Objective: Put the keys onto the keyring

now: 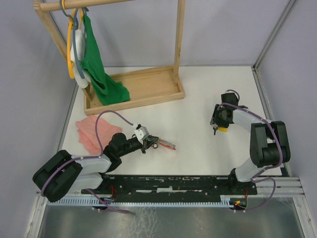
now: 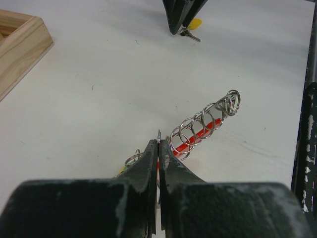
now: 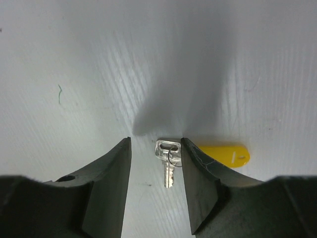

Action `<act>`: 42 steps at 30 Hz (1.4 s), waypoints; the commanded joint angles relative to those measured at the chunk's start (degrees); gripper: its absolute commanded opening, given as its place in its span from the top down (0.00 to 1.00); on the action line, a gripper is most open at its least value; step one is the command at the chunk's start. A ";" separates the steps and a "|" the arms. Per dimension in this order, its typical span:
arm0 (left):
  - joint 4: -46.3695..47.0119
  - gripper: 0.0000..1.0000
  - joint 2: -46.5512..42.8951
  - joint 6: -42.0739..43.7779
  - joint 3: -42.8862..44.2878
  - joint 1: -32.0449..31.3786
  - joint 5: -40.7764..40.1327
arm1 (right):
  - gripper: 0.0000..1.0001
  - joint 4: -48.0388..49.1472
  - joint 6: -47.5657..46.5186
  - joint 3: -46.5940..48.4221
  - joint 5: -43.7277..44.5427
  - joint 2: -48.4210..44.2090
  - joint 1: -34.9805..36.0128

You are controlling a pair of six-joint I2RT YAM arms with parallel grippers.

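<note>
The left gripper [image 2: 158, 145] is clamping shut on the keyring [image 2: 203, 124], whose rings are stretching out ahead of it. The right gripper [image 3: 156, 141], half open, is straddling the yellow-tagged key [image 3: 168, 166] on the desk [image 3: 74, 59], ungripped; seemingly no threading is done yet.

The yellow-tagged key [image 3: 168, 166] lies flat on the white bench [image 3: 74, 74] on the right side. It is small and silver, and a thin wire loop links its head to the yellow plastic tag [image 3: 225, 154] just beside it. Well apart, the keyring [image 2: 203, 124], a coiled string of silver split rings over a red tag [image 2: 198, 136], is pinched at one end in the left end effector [image 2: 158, 144].
</note>
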 commanded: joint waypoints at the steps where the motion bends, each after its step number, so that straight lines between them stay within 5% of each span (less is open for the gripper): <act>1: 2.65 0.97 0.12 2.38 2.52 0.22 1.90 | 0.47 -8.07 -5.34 4.70 7.62 -2.89 4.25; 12: 1.31 0.97 0.34 2.74 3.23 0.26 2.74 | 0.53 -11.75 -8.36 7.00 13.37 -0.21 5.82; 20: 0.82 0.97 -0.06 2.76 3.30 0.22 2.38 | 0.53 -1.99 13.78 -1.34 15.01 -7.90 5.81; 26: 0.65 0.97 -0.14 2.66 3.37 0.22 2.34 | 0.56 -5.83 29.43 -2.20 22.32 -10.37 5.80; 42: -0.37 0.97 -0.95 2.53 3.59 0.23 2.61 | 0.60 -7.61 44.64 -2.57 23.47 -5.70 5.76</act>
